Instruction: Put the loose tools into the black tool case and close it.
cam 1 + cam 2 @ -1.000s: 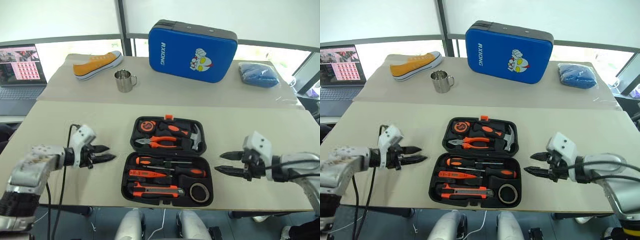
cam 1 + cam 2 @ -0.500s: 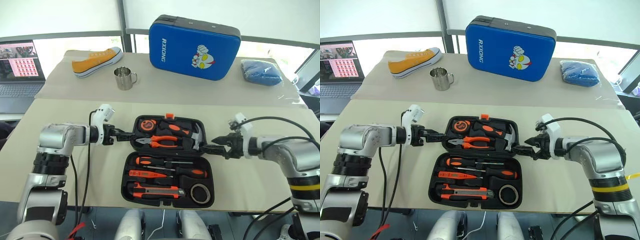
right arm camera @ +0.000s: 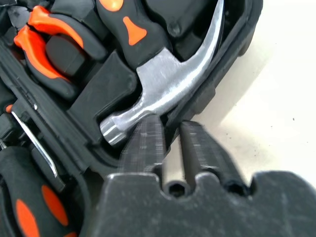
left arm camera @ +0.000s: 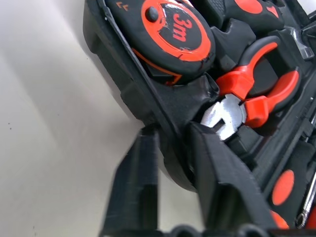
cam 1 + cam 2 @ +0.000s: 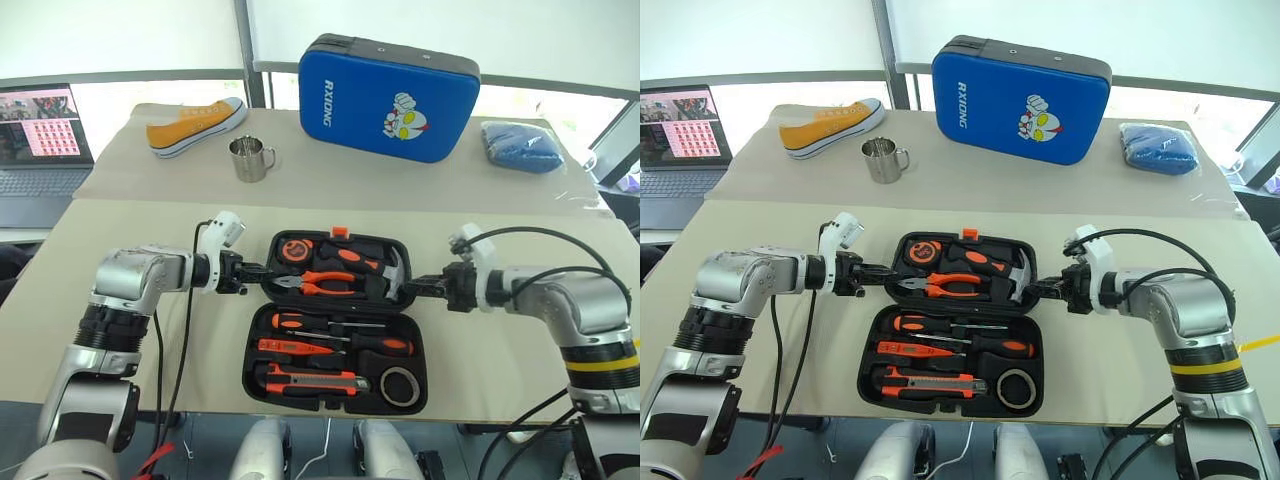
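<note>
The case point(image 5: 335, 320) lies open flat on the desk point(image 5: 120, 260), all slots filled: two screwdrivers point(image 5: 340, 333), the tester point(image 5: 300, 349), the knife point(image 5: 310, 381) and the tape roll point(image 5: 399, 384) sit in the near half, so only the closing looks left to do. The far half, which will serve as the lid, holds the pliers point(image 5: 320, 284), hammer point(image 5: 385, 272) and tape measure point(image 5: 296, 251).

A second ago both arms hung well out from the case with fingers spread; since then they have swung in and pinched shut on the lid's two end walls. The left tool point(image 4: 170, 163) is clamped on the left rim just beside the tape measure and the pliers' nose, one finger outside the wall, one inside. The right tool point(image 3: 168, 136) is clamped on the right rim by the hammer head in the same way. That reads as the grip for folding the lid toward the near half.

Beyond the case stand a mug point(image 5: 249, 158), a shoe point(image 5: 195, 125), a blue case point(image 5: 388, 97) and a laptop point(image 5: 40, 135).
</note>
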### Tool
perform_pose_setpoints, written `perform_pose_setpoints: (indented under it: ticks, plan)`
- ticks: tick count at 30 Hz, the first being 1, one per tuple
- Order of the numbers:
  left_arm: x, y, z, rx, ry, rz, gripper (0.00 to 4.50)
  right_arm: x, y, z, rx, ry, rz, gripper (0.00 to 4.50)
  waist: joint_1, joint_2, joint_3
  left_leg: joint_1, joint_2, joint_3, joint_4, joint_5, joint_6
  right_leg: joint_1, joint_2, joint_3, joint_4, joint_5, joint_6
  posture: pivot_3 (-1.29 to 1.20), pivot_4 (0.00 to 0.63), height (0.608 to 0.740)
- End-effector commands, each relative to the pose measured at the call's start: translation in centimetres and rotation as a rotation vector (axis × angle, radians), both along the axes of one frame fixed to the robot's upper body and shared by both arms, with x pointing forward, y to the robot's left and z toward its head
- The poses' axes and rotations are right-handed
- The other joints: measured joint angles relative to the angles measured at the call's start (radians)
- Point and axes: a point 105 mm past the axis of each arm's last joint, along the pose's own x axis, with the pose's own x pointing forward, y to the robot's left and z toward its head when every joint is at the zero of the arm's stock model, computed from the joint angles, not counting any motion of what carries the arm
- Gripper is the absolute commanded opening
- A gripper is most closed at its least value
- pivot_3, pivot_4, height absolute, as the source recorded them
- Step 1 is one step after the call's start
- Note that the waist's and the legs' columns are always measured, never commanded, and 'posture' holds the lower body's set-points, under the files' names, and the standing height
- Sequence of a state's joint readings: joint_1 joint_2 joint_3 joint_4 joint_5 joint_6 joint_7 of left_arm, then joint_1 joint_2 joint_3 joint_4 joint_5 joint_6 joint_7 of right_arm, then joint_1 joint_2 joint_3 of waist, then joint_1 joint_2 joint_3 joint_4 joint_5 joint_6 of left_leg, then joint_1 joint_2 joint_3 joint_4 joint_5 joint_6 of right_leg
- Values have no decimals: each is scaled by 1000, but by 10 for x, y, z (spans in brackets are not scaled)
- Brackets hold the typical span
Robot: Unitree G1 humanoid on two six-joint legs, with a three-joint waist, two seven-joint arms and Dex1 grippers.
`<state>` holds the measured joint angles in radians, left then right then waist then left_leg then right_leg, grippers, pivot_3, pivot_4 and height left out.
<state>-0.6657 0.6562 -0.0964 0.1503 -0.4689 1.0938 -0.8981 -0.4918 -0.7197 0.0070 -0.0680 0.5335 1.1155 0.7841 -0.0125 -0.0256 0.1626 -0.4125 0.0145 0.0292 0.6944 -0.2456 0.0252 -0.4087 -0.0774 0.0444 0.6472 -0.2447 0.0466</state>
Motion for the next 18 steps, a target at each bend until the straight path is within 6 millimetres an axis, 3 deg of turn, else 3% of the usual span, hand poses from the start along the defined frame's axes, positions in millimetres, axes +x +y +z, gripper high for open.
perform_pose_setpoints:
  ticks: [1,6,10,13,15,18]
  plan:
    - [-3,-8,-4,-5,3,-15,31,0,13,11,28,-62,36,0,0,0,0,3,0,0,0,0,0,3,0,0,-1,0,0,0,150,739]
    - [1,-16,18,-98,-106,-38,31,4,17,29,66,-158,36,0,0,0,0,5,0,0,-1,0,0,4,0,0,-1,0,0,0,150,739]
    - [12,-30,57,-198,-303,-33,31,16,21,59,109,-330,-5,0,2,0,1,2,0,0,0,0,0,1,0,0,0,0,0,0,150,739]
    - [16,-37,78,-242,-411,-31,31,22,23,73,129,-414,-31,0,5,-1,1,-10,0,0,1,1,-1,-10,-1,0,1,1,1,0,150,739]
    - [13,-41,81,-211,-513,-66,31,24,23,80,130,-469,-43,0,4,-1,1,-19,0,0,2,3,-2,-19,-1,0,2,3,1,0,150,739]
    - [5,-47,79,-200,-597,-97,31,20,24,80,75,-563,-32,0,3,0,1,-20,-1,0,0,3,-2,-19,-1,0,2,4,1,0,150,739]
